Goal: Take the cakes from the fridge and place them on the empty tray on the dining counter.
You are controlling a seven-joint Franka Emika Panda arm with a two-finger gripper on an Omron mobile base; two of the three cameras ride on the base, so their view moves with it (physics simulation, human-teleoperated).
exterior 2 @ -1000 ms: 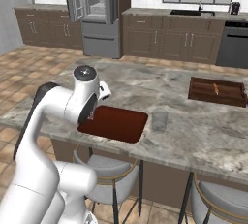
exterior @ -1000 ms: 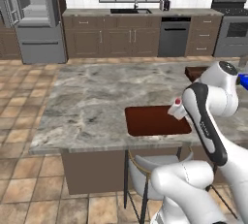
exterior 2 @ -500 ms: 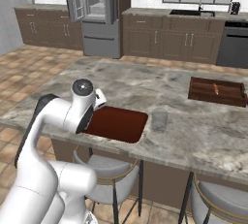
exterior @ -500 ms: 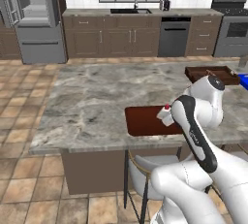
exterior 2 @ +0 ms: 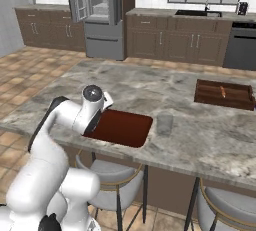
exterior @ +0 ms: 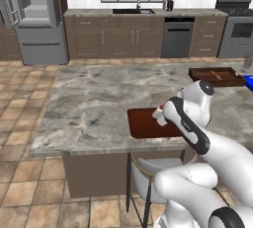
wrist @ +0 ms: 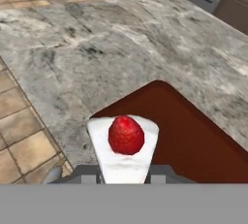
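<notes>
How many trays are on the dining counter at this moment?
3. The reddish-brown tray sits at the near edge by the arm; the dark sectioned tray lies farther along; a blue tray just shows at the picture's edge. Others may sit outside the views.

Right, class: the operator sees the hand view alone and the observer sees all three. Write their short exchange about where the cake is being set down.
Operator: The gripper holds the white cake over a corner of the empty tray. Does anything stand near it?
Observer: Yes, a grey glass stands on the dining counter beside the tray's right edge.
Operator: Is there another tray?
Observer: A dark brown tray with sections lies farther along the counter.
</notes>
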